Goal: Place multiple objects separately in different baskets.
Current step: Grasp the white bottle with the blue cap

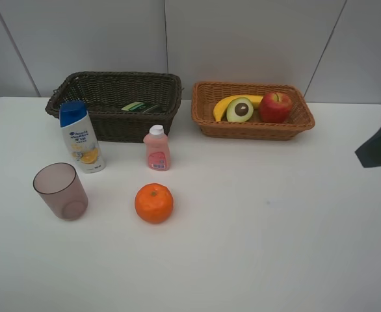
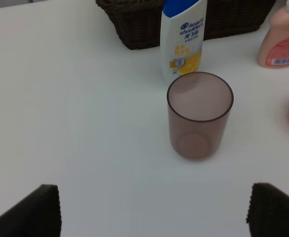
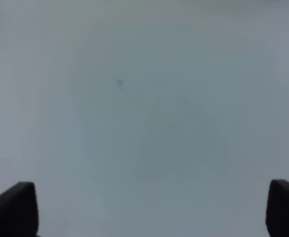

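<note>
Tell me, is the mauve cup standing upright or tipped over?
Upright. The cup stands on its base on the table, open rim up and empty inside.

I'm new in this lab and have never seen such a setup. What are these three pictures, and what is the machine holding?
It is a two-armed robot sorting things into baskets. One camera looks down from above; the other two ride on the arms' wrists. The dark shapes at the wrist pictures' edges are fingers of the left end effector and right end effector; both are open and hold nothing. On the white table stand a mauve cup, shampoo bottle, pink bottle and orange. The tan basket holds a banana, avocado half and apple; the dark basket holds green cucumber pieces.
</note>
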`<state>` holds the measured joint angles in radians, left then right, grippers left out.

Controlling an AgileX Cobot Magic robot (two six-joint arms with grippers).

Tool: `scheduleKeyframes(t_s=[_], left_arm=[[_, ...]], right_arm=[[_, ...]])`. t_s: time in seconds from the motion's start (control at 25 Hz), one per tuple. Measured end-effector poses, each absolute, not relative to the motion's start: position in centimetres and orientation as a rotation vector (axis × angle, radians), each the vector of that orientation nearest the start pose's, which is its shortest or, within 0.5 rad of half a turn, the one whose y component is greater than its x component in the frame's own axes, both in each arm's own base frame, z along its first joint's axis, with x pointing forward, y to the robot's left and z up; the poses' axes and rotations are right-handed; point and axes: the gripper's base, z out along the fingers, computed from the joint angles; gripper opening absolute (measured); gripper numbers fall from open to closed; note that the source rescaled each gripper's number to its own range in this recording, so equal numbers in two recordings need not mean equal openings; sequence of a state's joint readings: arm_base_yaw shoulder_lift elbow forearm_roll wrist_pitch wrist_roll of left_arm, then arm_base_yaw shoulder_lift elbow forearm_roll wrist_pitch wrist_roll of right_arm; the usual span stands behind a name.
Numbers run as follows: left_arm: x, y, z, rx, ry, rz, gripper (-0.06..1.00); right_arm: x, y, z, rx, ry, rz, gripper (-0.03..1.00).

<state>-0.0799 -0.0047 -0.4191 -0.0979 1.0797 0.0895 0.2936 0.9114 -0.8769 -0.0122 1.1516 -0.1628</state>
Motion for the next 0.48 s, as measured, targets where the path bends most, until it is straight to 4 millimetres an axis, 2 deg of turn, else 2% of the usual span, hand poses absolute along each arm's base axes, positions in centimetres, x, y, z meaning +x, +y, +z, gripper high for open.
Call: scheduleKeyframes(t_s=[0.24, 0.48], left_arm=[[0.1, -0.8, 25.3, 0.182, 2.130, -0.114, 1.00], [0.1, -0.8, 25.3, 0.182, 2.130, -0.114, 1.00]], right_arm=[[9.2, 2.7, 31.4, -0.522, 2.567, 0.049, 0.98], [5.6, 1.6, 30.2, -0.471, 2.462, 0.070, 0.98]])
